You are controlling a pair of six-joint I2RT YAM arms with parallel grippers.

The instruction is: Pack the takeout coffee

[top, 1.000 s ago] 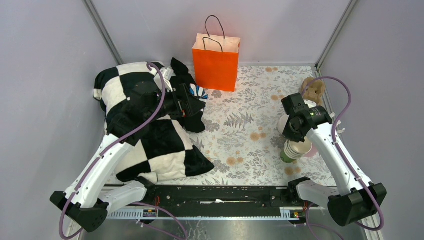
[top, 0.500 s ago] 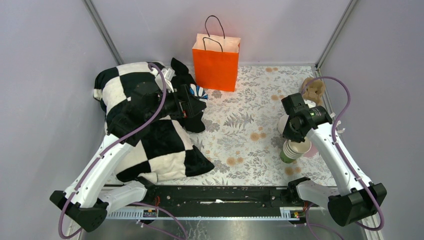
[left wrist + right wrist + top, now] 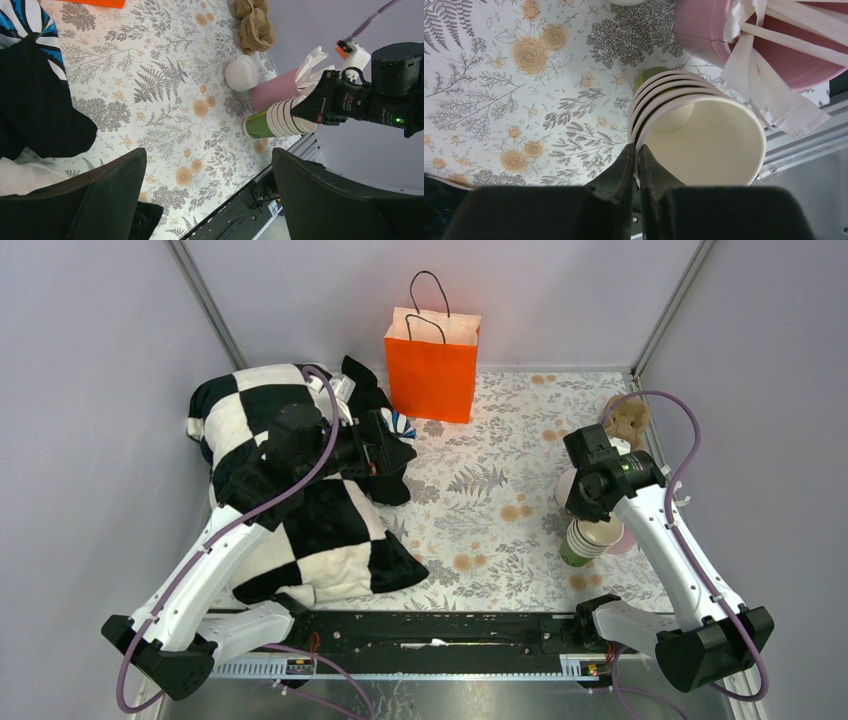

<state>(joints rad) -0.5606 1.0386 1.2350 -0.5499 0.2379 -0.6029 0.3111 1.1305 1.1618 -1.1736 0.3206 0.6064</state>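
**Hazards.** The left gripper (image 3: 210,156) hangs at the edge of the black-and-white checkered cloth (image 3: 330,560), well apart from the upright orange paper bag (image 3: 432,370). A low sweep toward the bag is likely to drag the cloth along.

The right gripper (image 3: 637,150) sits on the stack of nested lidless green paper cups (image 3: 684,125). It is not on the white round plastic lids (image 3: 241,73). Those lids lie untouched on the floral table cover (image 3: 165,85), just beyond the stack and beside the pink cup of white sticks (image 3: 277,90). A lift from here would probably peel off one empty cup, or tip the stack against its neighbours.

**Jaws.** The left gripper's jaws stand wide and hold nothing. The right gripper's jaws are drawn to a narrow slit and pinch the rim wall of the topmost cup in the stack.
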